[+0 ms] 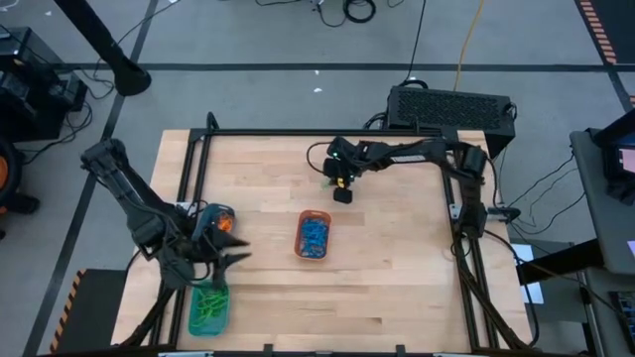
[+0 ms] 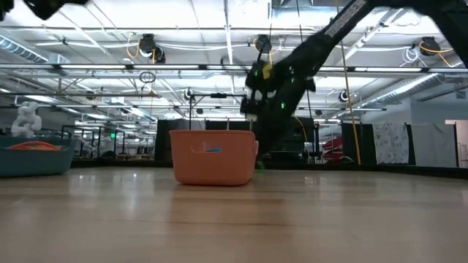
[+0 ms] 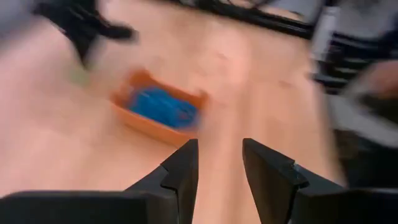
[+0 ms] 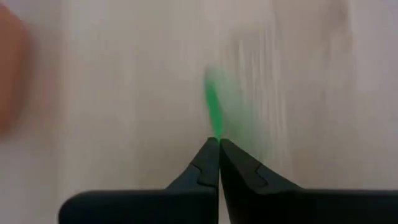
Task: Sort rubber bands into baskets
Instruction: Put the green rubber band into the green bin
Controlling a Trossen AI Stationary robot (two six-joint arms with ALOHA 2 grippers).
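right gripper (image 4: 218, 144): fingers pinched together on a green rubber band (image 4: 213, 112) (blurred streak sticking out past the tips); sits at about 12 o'clock from table centre, just off 1 o'clock of the orange basket (image 1: 314, 236).
left gripper (image 3: 217, 155): fingers parted with a clear gap, nothing between them; over the table's 9 o'clock side, above the gap between the round basket (image 1: 220, 219) and the teal basket (image 1: 208, 307).
orange basket: near table centre, filled with blue rubber bands (image 1: 314, 234). Also seen in the left wrist view, blurred, ahead of the fingers.
round basket: at 9 o'clock of the orange basket, well apart from it; orange bands inside, partly hidden by the left arm.
teal basket: at 7 o'clock near the front table edge, holds green rubber bands (image 1: 206, 303).
low view: orange basket (image 2: 213, 156) stands upright on the wood; right arm comes down behind it (a speck of green shows at the basket's right lower edge, too small to tell more).
table (image 1: 397, 268): bare wood over the 3–5 o'clock side.
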